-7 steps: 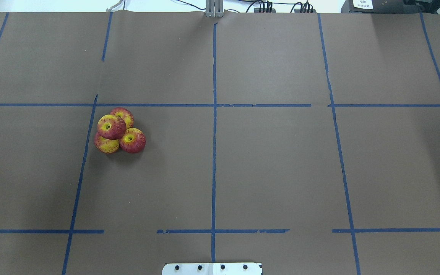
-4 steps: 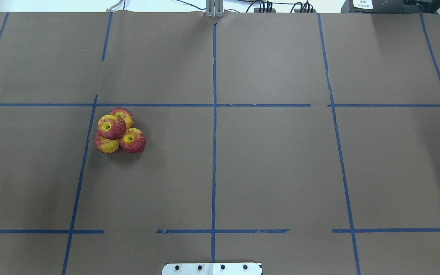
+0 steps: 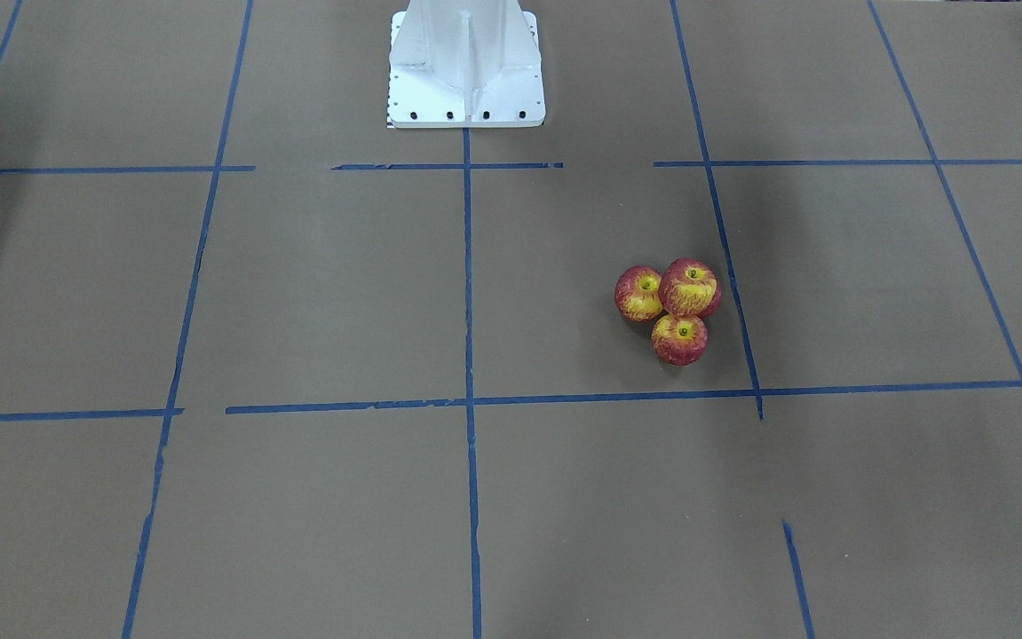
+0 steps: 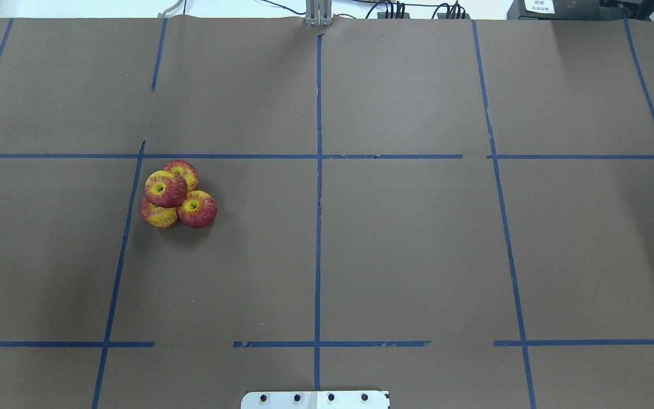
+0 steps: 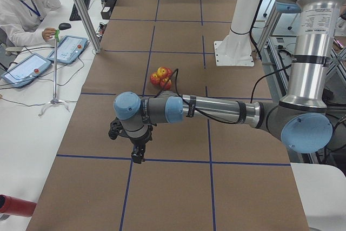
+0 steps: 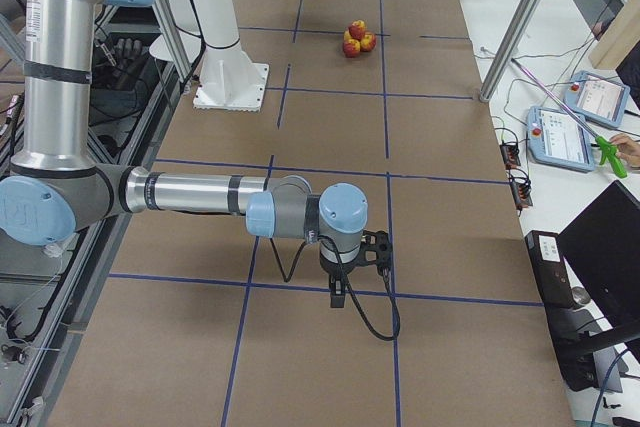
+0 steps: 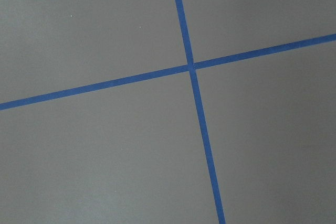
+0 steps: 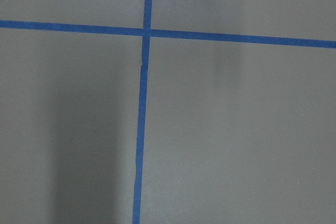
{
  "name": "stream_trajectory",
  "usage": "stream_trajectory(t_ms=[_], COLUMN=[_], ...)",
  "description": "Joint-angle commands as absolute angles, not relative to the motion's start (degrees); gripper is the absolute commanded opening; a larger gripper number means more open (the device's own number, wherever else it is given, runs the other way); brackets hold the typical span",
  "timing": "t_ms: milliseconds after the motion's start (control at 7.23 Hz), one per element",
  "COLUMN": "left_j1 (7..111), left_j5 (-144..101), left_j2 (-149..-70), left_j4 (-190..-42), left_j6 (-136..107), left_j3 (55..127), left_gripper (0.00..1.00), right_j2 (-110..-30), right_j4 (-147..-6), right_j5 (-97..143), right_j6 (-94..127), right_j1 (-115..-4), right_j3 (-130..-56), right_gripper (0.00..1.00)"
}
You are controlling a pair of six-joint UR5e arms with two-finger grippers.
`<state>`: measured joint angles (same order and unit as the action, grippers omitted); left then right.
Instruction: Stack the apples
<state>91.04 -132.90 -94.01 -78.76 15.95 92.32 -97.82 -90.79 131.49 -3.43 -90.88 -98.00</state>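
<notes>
Four red-and-yellow apples sit in one tight cluster on the brown table cover. In the overhead view one apple [image 4: 165, 188] rests on top of the other three [image 4: 196, 208], [image 4: 158, 215], [image 4: 182, 170]. The cluster also shows in the front-facing view [image 3: 689, 287], the left side view [image 5: 162, 77] and the right side view [image 6: 357, 37]. My left gripper [image 5: 138, 158] hangs over a tape line well short of the apples. My right gripper [image 6: 338, 297] hangs near the table's other end. I cannot tell whether either is open or shut. Both wrist views show only cover and tape.
The white robot base plate [image 3: 466, 89] stands at the table's robot side, also in the overhead view [image 4: 315, 399]. Blue tape lines [image 4: 318, 170] grid the cover. A metal post [image 5: 81, 9] and an operator's tablets [image 5: 67, 48] stand at the far long edge.
</notes>
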Motion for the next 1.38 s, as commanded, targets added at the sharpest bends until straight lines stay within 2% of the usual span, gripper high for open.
stream_trajectory(t_ms=[0,415,691,1245], left_j1=[91.1,91.0,91.3,91.1], left_j5=[-132.8,-133.0,-133.0,-135.0], left_j2=[-93.4,-94.0,-93.3,-93.3], left_j4=[-78.4,-78.9,-78.8,-78.5], left_j6=[15.9,15.3,15.3,15.2], left_j3=[93.1,92.4,94.4,92.1], left_gripper=[1.00,1.00,1.00,1.00], right_j2=[-97.8,-97.8,-97.8,-97.8], right_j4=[-90.8,-90.8,-90.8,-90.8], right_j5=[131.5,131.5,131.5,131.5], right_j6=[-3.4,-3.4,-3.4,-3.4], right_j1=[-90.9,-90.9,-90.9,-90.9], right_j3=[-98.0,-98.0,-98.0,-98.0], right_gripper=[1.00,1.00,1.00,1.00])
